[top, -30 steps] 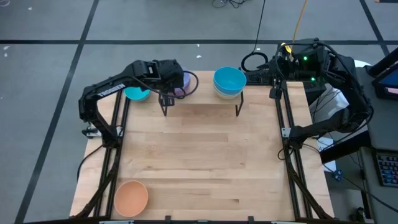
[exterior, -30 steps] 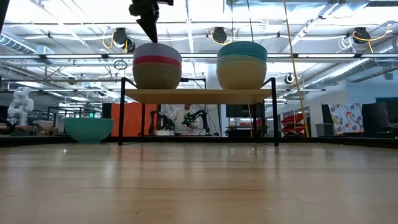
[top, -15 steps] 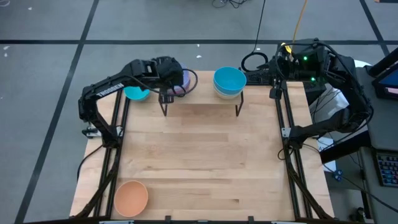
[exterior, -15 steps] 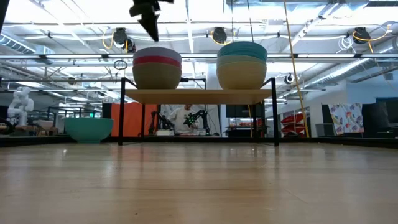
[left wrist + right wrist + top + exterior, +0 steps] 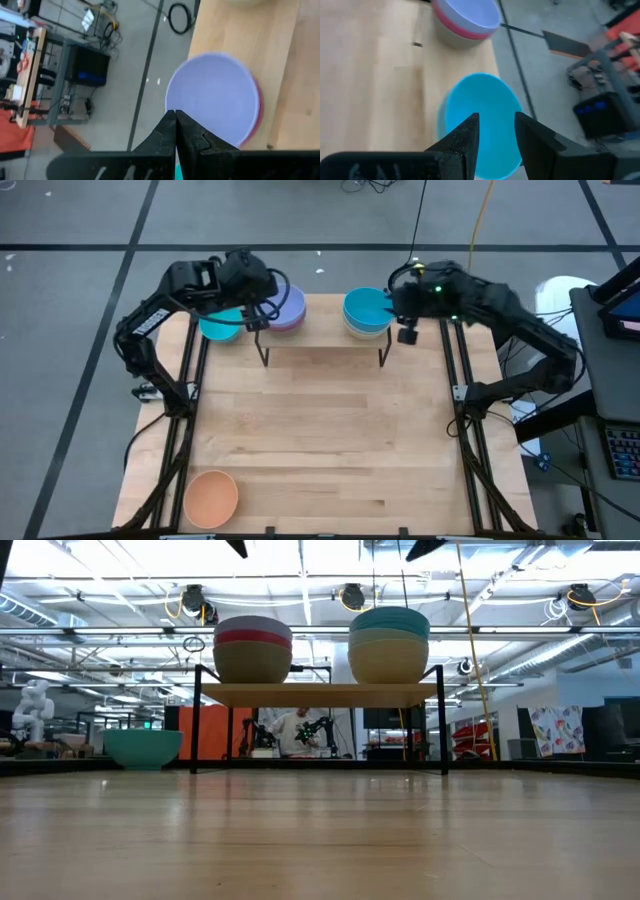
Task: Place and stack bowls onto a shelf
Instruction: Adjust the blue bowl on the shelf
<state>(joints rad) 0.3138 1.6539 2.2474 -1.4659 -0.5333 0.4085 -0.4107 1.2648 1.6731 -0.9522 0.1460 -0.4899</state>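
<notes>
The shelf [image 5: 320, 693] stands at the table's far edge and carries two stacks. The left stack [image 5: 252, 648] is an olive-grey bowl, then a magenta one, with the lavender bowl [image 5: 287, 308] on top. The right stack [image 5: 389, 643] has a cream bowl lowest and a cyan bowl [image 5: 366, 310] on top. Another cyan bowl [image 5: 218, 328] rests on the table left of the shelf. The orange bowl [image 5: 210, 498] sits at the near left corner. My left gripper [image 5: 175, 120] is shut, high above the lavender bowl's left rim. My right gripper [image 5: 495, 125] is open above the cyan-topped stack.
Black frame rails [image 5: 462, 390] run along the table's left and right sides. Bare tabletop [image 5: 320, 440] stretches from the shelf to the near edge. Cables [image 5: 405, 278] lie behind the shelf on the floor.
My left gripper has risen from just above the lavender bowl, almost out of the low view's top, and drawn back toward the table's left. My right arm has swung in from the far right and now hovers over the cyan-topped stack. The lavender bowl has settled slightly lower on its stack; the other bowls have not moved.
</notes>
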